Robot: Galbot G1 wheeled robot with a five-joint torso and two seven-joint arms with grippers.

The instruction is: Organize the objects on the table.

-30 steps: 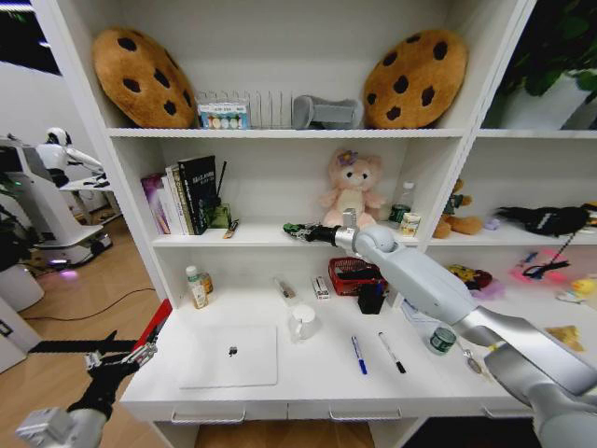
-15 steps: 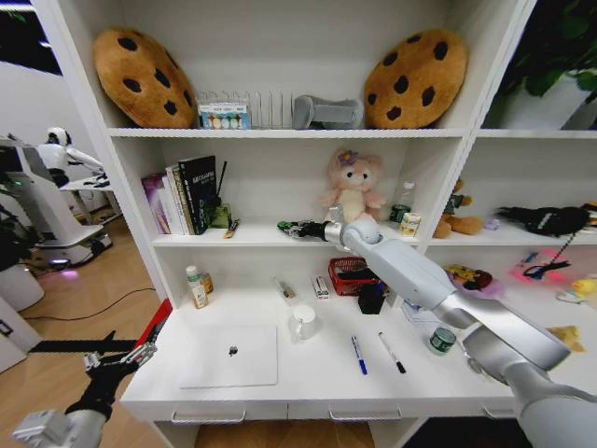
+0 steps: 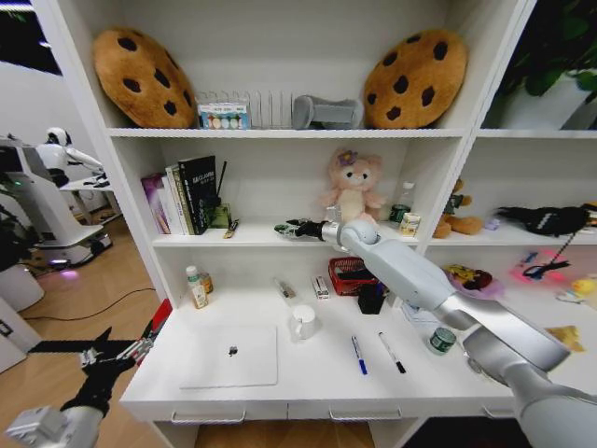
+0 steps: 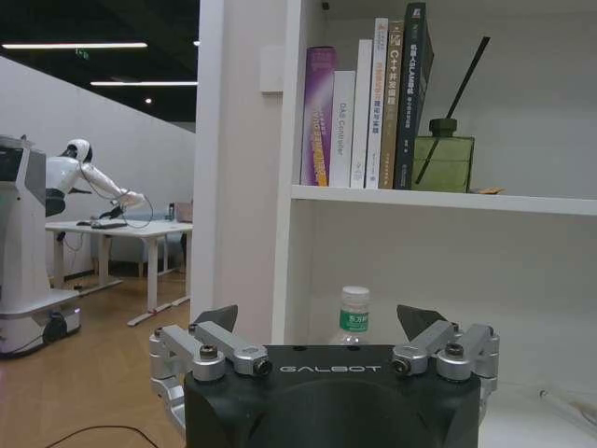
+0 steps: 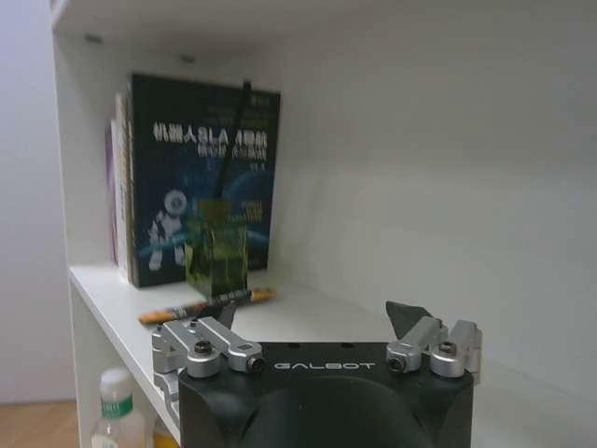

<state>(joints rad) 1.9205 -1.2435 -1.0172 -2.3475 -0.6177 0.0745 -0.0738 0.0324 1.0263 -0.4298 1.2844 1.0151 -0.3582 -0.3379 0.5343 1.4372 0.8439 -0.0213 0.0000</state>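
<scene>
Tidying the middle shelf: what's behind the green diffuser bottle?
Behind the diffuser stands a dark book with a robot on its cover; the bottle hides part of that cover. A pen lies before it.

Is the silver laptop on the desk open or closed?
Closed: the silver laptop lies flat on the table, lid down, logo facing up.

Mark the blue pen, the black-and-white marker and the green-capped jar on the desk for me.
blue pen [image 3: 358,355]: head view, middle of its barrel.
black-and-white marker [image 3: 392,353]: head view, middle of its body.
green-capped jar [image 3: 442,340]: head view, on the jar's side below the cap.
</scene>
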